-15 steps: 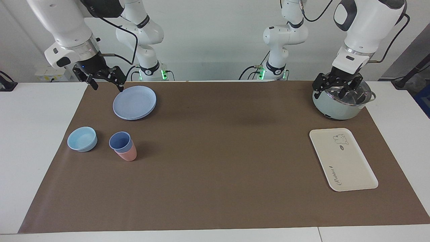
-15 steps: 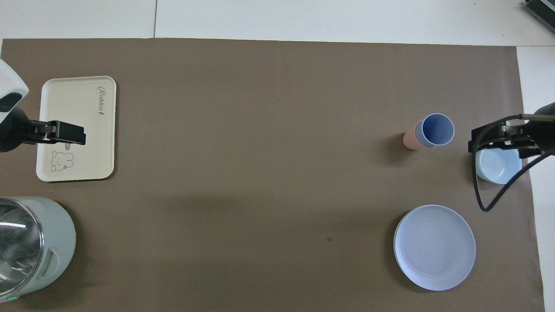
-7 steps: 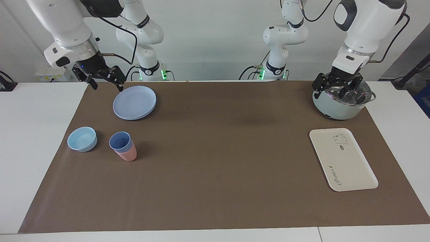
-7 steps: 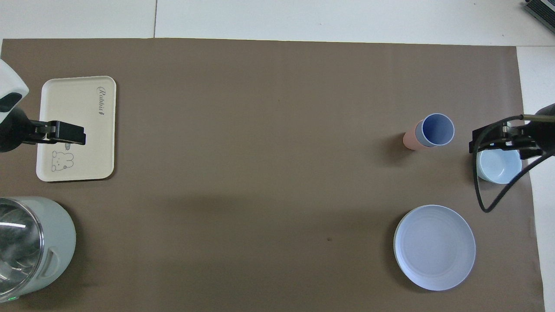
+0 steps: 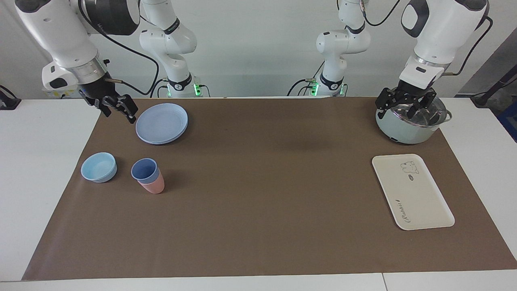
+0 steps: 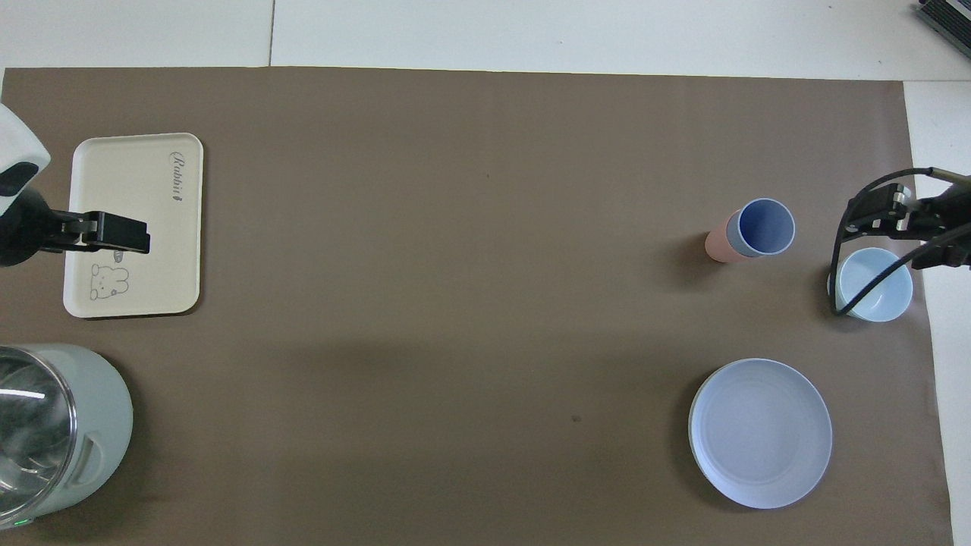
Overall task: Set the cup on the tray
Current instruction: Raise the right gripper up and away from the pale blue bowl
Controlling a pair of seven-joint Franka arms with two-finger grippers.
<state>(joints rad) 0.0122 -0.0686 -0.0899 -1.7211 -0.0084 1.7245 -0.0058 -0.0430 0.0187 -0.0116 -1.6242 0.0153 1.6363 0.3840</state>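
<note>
The periwinkle-blue cup (image 5: 144, 169) stands upright, nested inside a salmon-pink tumbler (image 5: 153, 186), toward the right arm's end of the table; it also shows in the overhead view (image 6: 767, 226). The cream tray (image 5: 412, 194) with the bear drawing lies flat toward the left arm's end, seen in the overhead view too (image 6: 129, 174). My right gripper (image 5: 118, 110) is open and empty, raised over the mat near the light-blue bowl, apart from the cup. My left gripper (image 5: 406, 106) is open and empty, waiting over the table by the tray.
A round blue plate (image 5: 161, 123) lies nearer to the robots than the cup. A light-blue bowl (image 5: 99, 166) sits beside the cup. A pale green pot (image 5: 408, 129) with a glass lid stands nearer to the robots than the tray.
My right gripper has moved away from the plate toward the right arm's end of the table and turned. The left arm, cup and tray have not moved.
</note>
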